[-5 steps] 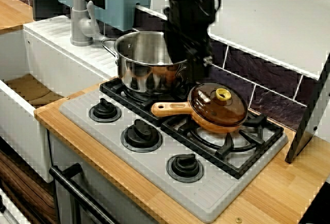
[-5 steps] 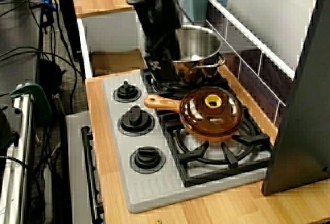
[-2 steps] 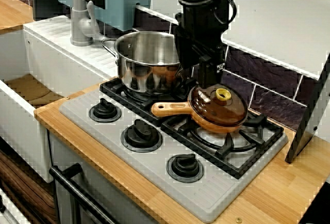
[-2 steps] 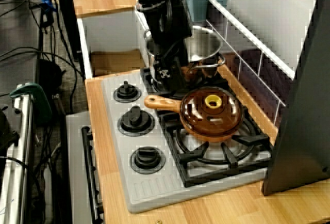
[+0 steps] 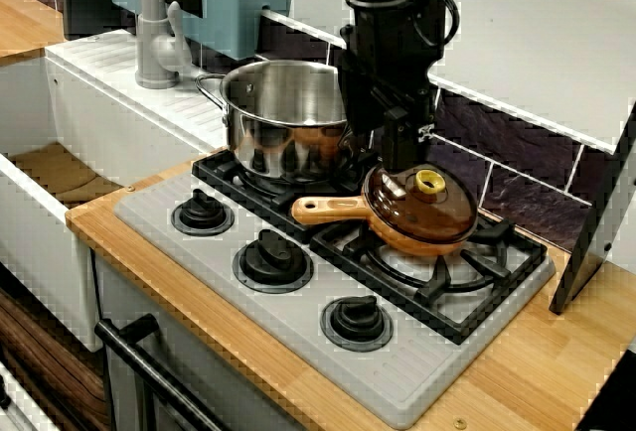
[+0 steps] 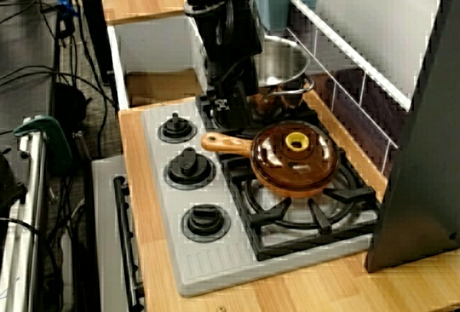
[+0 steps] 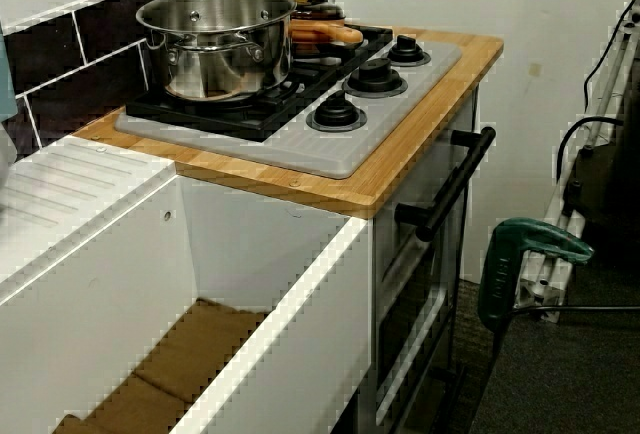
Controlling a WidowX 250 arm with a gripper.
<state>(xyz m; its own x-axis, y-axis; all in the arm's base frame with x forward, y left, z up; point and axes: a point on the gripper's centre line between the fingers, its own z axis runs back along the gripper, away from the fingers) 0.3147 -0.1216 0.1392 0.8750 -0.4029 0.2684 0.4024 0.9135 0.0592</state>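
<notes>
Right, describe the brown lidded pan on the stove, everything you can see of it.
The brown pan looks like glossy glazed ceramic, shallow and round, with a matching lid topped by a yellow knob. Its tan handle lies level, pointing toward the stove dials. It sits upright on the black grate of the burner beside the steel pot. The claw hangs close behind its rim; contact cannot be told.

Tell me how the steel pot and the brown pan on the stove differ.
The steel pot is tall, shiny and open; the brown pan is shallow, amber and covered by a lid with a yellow knob. The steel pot has small loop handles, the brown pan one long tan handle. Both sit on the black grates.
</notes>
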